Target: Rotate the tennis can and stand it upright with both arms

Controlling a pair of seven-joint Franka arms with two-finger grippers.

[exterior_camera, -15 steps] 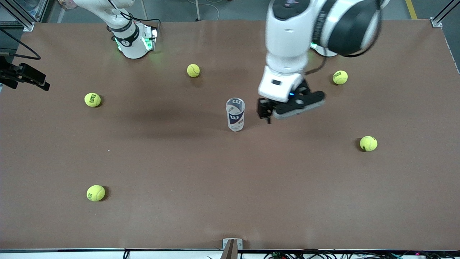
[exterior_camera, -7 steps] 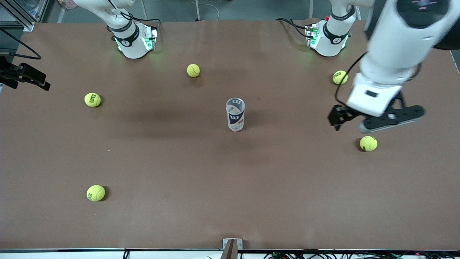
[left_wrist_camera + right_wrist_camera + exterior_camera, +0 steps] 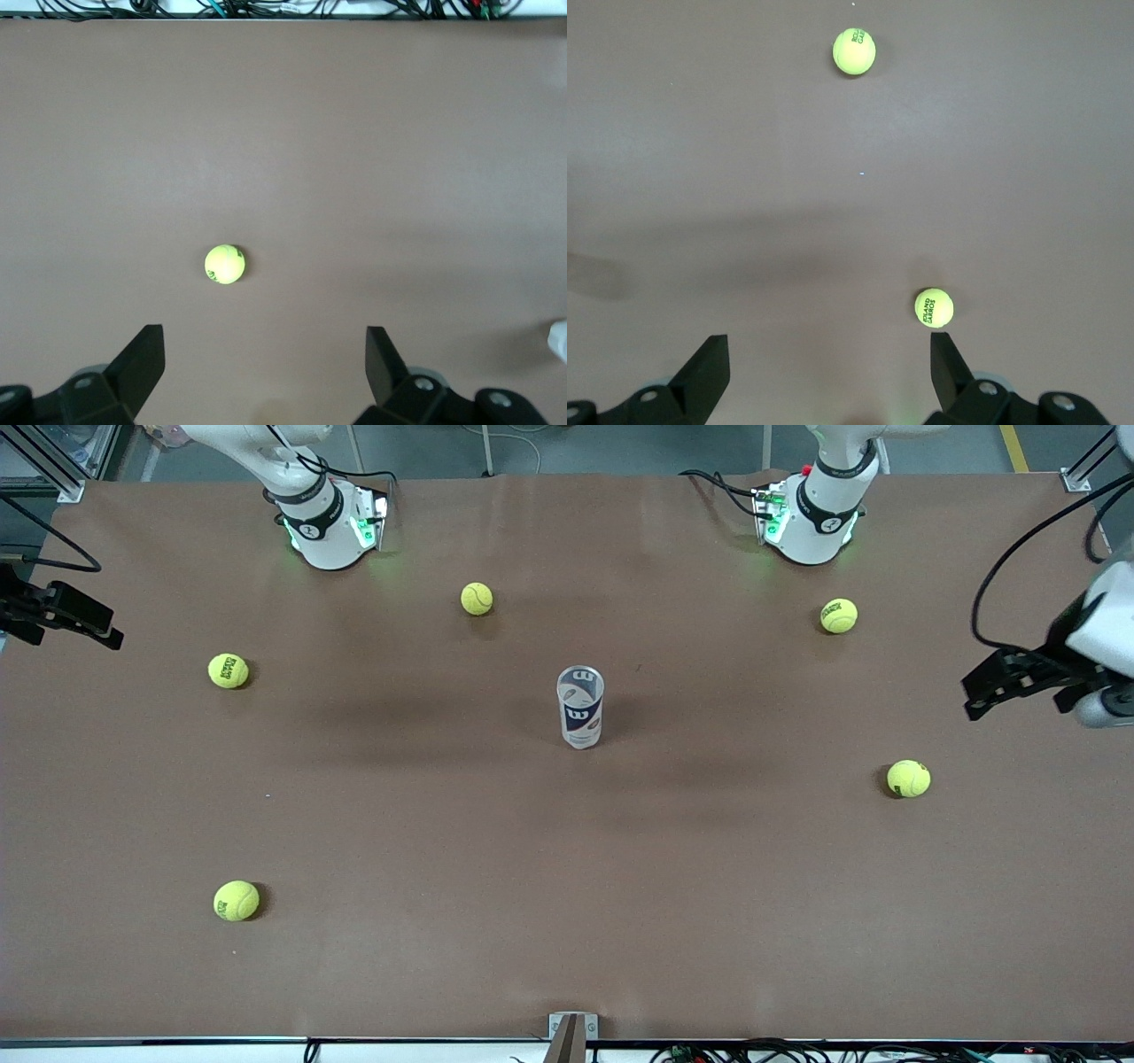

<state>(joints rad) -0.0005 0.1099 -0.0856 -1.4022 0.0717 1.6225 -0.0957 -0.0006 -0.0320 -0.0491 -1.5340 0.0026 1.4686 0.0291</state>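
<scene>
Tennis can (image 3: 580, 708): upright at mid-table, open silvery rim up, navy and white label facing the front camera; clear tube, nothing visible inside. Free of both grippers, well apart from every ball.

Table (image 3: 496, 850): brown sheet, wide bare stretch between the can and the edge nearest the front camera; broad open room around the can on all sides.

Tennis balls, five, loose on the table, none touching another:
- one (image 3: 477, 599) farther from the front camera than the can, toward the right arm's base (image 3: 330, 524);
- one (image 3: 229, 671) toward the right arm's end of the table;
- one (image 3: 236, 901) at the same end, nearest the front camera;
- one (image 3: 838, 615) near the left arm's base (image 3: 811, 514);
- one (image 3: 908, 779) toward the left arm's end, nearer the front camera than the can.

Left gripper (image 3: 1010, 682): raised over the left arm's end of the table, well in from the table edge; fingers (image 3: 142, 359) spread wide, nothing between them; one ball (image 3: 224, 264) on the bare table below.

Right gripper (image 3: 828, 372): fingers (image 3: 707, 365) spread wide, holding nothing; two balls (image 3: 854, 50) (image 3: 933, 307) on the table below; arm waiting.
</scene>
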